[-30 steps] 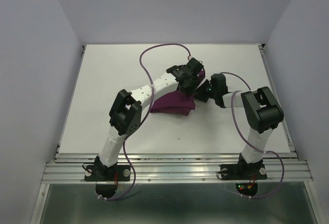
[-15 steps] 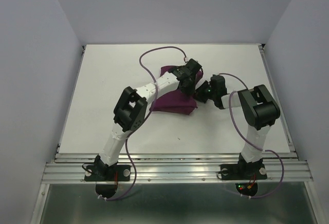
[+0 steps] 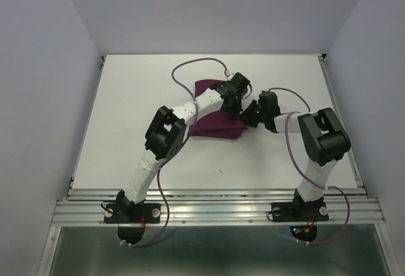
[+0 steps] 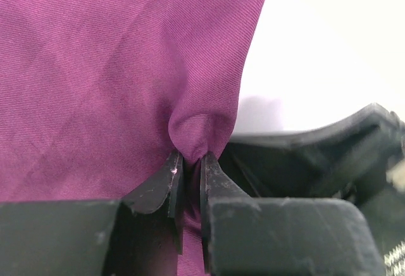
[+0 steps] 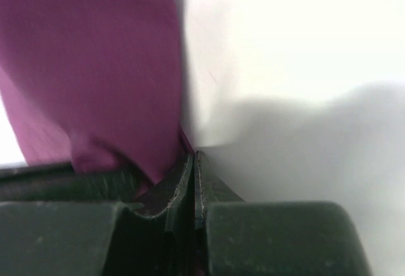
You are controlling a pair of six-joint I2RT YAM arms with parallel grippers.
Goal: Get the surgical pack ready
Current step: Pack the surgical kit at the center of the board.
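Scene: A white tabletop (image 3: 126, 105), walled on three sides by pale panels, is seen from above, with two arms bolted to an aluminium rail (image 3: 215, 211) at its near edge.
Purple cloth (image 3: 212, 123): The dark purple cloth is found bunched into a rough folded heap about the middle of the tabletop, a little toward the far side. A corner is seen jutting far-left, and its right edge is gathered where both grippers meet.
Left gripper (image 3: 234, 102): It is positioned over the cloth's far-right part. In the left wrist view the fingers (image 4: 171, 184) are pressed together on a small raised pinch of the fabric (image 4: 126, 67), which bulges just above the tips (image 4: 188, 162).
Right gripper (image 3: 249, 117): It is placed just beside the left gripper, at the cloth's right edge. In the right wrist view the fingers (image 5: 180, 181) are closed to a thin seam, and the edge of the cloth (image 5: 95, 67) is seen running down into that seam (image 5: 193, 159).
Left arm: It is stretched diagonally across the cloth from the near left, so that part of the fabric is hidden beneath it.
Tabletop beside the cloth: Bare white surface is shown to the right of the fabric in both wrist views (image 4: 329, 48) (image 5: 285, 35).
Cable (image 3: 180, 73): A purple cable is looped above the tabletop on the far side of the left arm.
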